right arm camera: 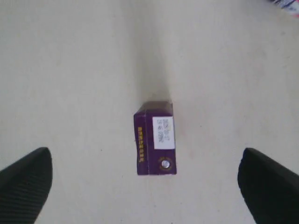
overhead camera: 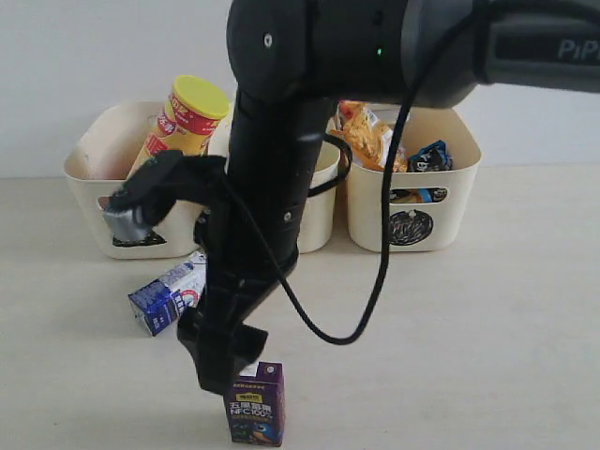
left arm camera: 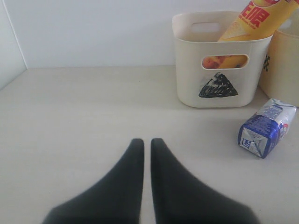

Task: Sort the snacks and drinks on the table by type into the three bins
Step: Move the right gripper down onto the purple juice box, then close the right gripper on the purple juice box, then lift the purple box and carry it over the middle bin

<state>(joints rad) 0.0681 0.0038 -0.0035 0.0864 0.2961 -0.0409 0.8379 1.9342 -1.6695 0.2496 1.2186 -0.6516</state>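
Jaws of the right gripper (overhead camera: 228, 361) stand wide apart and grasp nothing. It hangs directly over the small dark purple juice carton (right arm camera: 156, 140), which stands upright on the pale wood-grain table (overhead camera: 487, 356), between the fingers and touching neither.

The left gripper (left arm camera: 145, 144) is closed on nothing, well above bare table. Near it the blue-and-white milk carton (left arm camera: 266, 133) lies on its side, just in front of the cream plastic triangle bin (left arm camera: 215, 56).

That bin holds a yellow-orange chip tube (overhead camera: 183, 127). The circle bin (overhead camera: 459, 206) holds the orange crinkly bag (overhead camera: 361, 131) and the blue crinkly bag (overhead camera: 431, 155). The middle bin (overhead camera: 319, 206) is largely hidden by the arm.

Assessment: snacks seen are binned; both drinks remain outstanding, so the task is well advanced but incomplete.
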